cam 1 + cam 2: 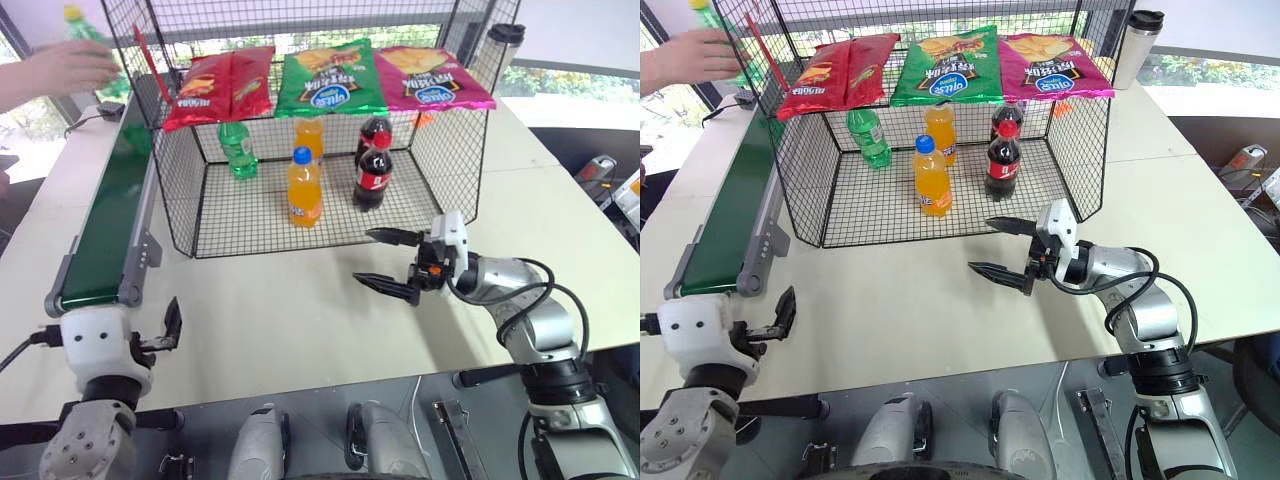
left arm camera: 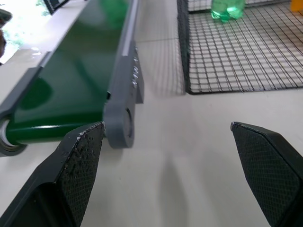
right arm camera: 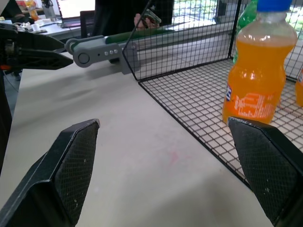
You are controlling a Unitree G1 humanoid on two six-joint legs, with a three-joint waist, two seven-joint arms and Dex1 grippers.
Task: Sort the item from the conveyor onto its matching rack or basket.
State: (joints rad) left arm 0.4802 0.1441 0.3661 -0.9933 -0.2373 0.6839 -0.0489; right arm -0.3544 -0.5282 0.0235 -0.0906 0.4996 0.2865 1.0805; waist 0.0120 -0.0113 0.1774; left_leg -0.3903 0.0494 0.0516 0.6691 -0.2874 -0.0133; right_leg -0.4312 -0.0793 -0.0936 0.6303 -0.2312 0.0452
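Observation:
A person's hand (image 1: 58, 68) holds the item (image 1: 84, 28), a clear green bottle with a yellow cap, over the far end of the conveyor (image 1: 110, 210). The belt itself carries nothing. To its right stands the black wire-mesh cage (image 1: 250, 225), its open front facing me. My left gripper (image 1: 165, 333) hovers open and empty just before the conveyor's near end (image 2: 118, 127). Out in front of the cage, my right gripper (image 1: 364, 257) is also open and empty and points left toward the conveyor.
Inside the cage stand a small green bottle (image 1: 238, 150), two orange bottles (image 1: 304, 188) and two cola bottles (image 1: 372, 178). Chip bags (image 1: 325, 78) lie on its mesh top. A steel tumbler (image 1: 1137, 45) stands at the back right. The table's front edge (image 1: 300, 385) is close to me.

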